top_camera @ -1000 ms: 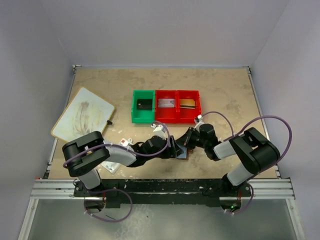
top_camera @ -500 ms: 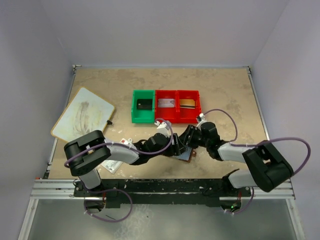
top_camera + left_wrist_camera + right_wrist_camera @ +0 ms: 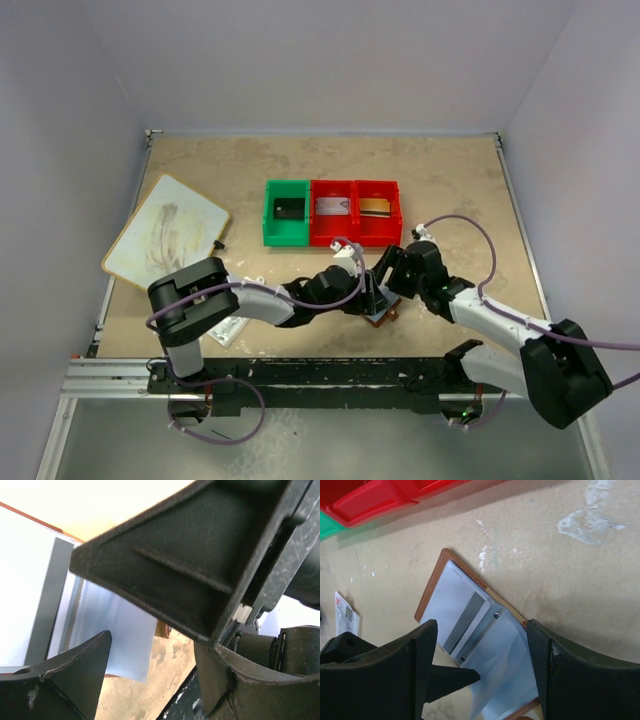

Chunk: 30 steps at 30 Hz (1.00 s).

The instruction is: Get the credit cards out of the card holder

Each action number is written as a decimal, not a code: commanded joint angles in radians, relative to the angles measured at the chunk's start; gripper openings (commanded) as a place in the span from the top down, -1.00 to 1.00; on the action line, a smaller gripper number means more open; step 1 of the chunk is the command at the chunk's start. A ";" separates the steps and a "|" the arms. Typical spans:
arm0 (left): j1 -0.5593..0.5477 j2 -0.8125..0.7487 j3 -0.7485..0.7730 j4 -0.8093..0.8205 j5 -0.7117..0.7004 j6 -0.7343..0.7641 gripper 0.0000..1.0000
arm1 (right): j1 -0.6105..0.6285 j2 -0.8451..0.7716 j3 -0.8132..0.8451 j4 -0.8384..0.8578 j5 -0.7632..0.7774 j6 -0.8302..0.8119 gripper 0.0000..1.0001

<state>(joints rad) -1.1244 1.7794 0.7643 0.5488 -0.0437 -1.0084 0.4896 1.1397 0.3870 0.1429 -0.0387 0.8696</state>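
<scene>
The card holder point(image 3: 470, 625) lies open on the table, brown leather rim up, pale blue clear pockets showing. A credit card point(image 3: 466, 616) with a grey stripe sits in its left pocket. My right gripper point(image 3: 480, 680) hangs open over the holder, one finger on each side, holding nothing. My left gripper point(image 3: 152, 675) is open too, low at the holder's edge, with one fingertip point(image 3: 452, 676) poking in under the clear pocket sheet point(image 3: 112, 630). From above, the holder point(image 3: 384, 316) sits between the left gripper point(image 3: 371, 297) and the right gripper point(image 3: 393, 283).
A green bin point(image 3: 286, 226) and two red bins point(image 3: 354, 227) stand in a row behind, each with a card inside. A whiteboard point(image 3: 167, 230) lies at the far left. A small printed slip point(image 3: 345, 614) lies left of the holder. The front rail point(image 3: 320, 375) is close.
My right gripper has gone from shut to open over the holder. Both grippers and the holder have shifted right and toward the front edge; the right arm has stretched out.
</scene>
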 commanded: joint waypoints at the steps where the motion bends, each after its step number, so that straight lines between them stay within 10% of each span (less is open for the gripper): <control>1: -0.022 0.007 0.048 0.023 0.010 0.036 -0.28 | -0.002 -0.062 0.051 -0.158 0.130 0.007 -0.50; 8: -0.046 0.057 0.104 -0.025 0.048 0.059 -0.28 | -0.003 -0.095 0.088 -0.287 0.232 0.036 -0.49; 16: -0.072 0.054 0.078 -0.061 0.078 0.075 -0.25 | -0.002 -0.225 0.077 -0.197 0.063 0.000 0.07; 30: 0.038 -0.453 -0.045 -0.511 -0.313 0.187 -0.30 | 0.000 -0.005 -0.066 0.218 -0.232 0.039 0.32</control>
<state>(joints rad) -1.1805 1.3766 0.7612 0.2188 -0.2398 -0.8700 0.4900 1.0859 0.3527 0.2100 -0.1951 0.8875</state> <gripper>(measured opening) 0.648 0.343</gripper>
